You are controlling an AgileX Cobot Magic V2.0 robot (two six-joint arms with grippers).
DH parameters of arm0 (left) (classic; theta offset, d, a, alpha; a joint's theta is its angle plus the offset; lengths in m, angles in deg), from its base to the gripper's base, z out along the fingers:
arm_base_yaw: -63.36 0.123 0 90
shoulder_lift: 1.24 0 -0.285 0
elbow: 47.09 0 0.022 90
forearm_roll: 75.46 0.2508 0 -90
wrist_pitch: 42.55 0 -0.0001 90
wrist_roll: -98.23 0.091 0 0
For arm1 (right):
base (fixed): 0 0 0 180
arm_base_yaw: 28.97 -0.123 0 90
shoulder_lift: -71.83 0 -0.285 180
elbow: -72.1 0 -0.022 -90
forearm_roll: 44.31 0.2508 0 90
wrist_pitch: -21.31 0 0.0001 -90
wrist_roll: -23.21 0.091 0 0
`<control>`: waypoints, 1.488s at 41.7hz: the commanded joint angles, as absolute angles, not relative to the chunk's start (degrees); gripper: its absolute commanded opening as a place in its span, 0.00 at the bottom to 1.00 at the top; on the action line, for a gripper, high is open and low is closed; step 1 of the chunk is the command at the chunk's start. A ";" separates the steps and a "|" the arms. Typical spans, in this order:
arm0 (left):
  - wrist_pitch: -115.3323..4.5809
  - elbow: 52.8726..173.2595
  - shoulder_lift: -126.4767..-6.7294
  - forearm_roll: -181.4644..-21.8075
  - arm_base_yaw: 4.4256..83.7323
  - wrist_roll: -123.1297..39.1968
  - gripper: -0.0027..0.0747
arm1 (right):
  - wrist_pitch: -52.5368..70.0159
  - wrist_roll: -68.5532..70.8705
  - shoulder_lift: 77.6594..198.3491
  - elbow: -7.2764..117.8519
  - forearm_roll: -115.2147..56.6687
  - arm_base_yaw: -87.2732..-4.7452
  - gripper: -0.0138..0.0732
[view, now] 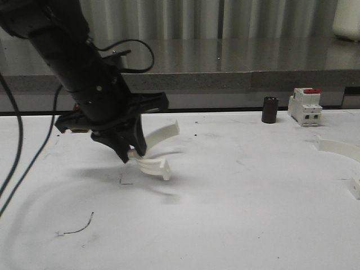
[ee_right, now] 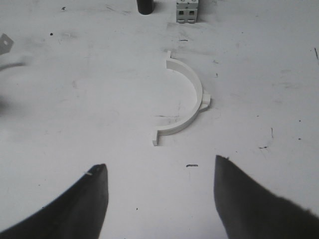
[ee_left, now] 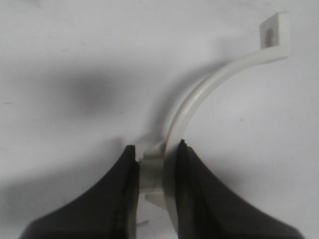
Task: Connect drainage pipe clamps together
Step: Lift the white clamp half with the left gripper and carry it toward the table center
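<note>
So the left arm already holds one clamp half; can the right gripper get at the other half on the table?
Probably yes. The right gripper is open, and the other half lies flat on bare table ahead of it, with nothing between. The switch and dark cylinder stand well beyond it.

My left gripper (view: 130, 152) was clamped on one white clamp half (view: 154, 151), tilted just above the table (view: 225, 214). I saw the other half (view: 337, 147) lying far right, below the red-topped switch (view: 305, 107) and dark cylinder (view: 270, 109).
</note>
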State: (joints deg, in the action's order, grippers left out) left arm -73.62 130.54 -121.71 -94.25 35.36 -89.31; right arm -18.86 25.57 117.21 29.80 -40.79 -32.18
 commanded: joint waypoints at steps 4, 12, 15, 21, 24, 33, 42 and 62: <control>-71.13 135.88 -122.03 -94.37 32.69 -94.58 0.15 | -15.83 25.36 117.51 31.77 -40.47 -32.02 0.72; -73.82 139.43 -122.56 -77.66 30.24 -109.42 0.15 | -15.83 25.36 117.51 31.77 -40.47 -32.02 0.72; -74.71 139.99 -122.56 -74.97 29.93 -112.77 0.15 | -15.83 25.36 117.51 31.77 -40.47 -32.02 0.72; -74.35 140.33 -122.62 -74.97 29.41 -113.22 0.15 | -15.83 25.36 117.51 31.77 -40.47 -32.02 0.72; -73.67 140.33 -122.62 -74.04 28.89 -114.41 0.15 | -15.83 25.36 117.51 31.77 -40.47 -32.02 0.72; -73.70 140.44 -122.62 -67.88 26.67 -120.46 0.15 | -15.83 25.36 117.51 31.77 -40.47 -32.02 0.72; -73.32 140.44 -122.62 -67.43 25.60 -120.86 0.15 | -15.83 25.36 117.51 31.77 -40.47 -32.02 0.72; -75.79 140.44 -124.34 -62.36 24.60 -123.74 0.15 | -15.83 25.36 117.51 31.77 -40.47 -32.02 0.72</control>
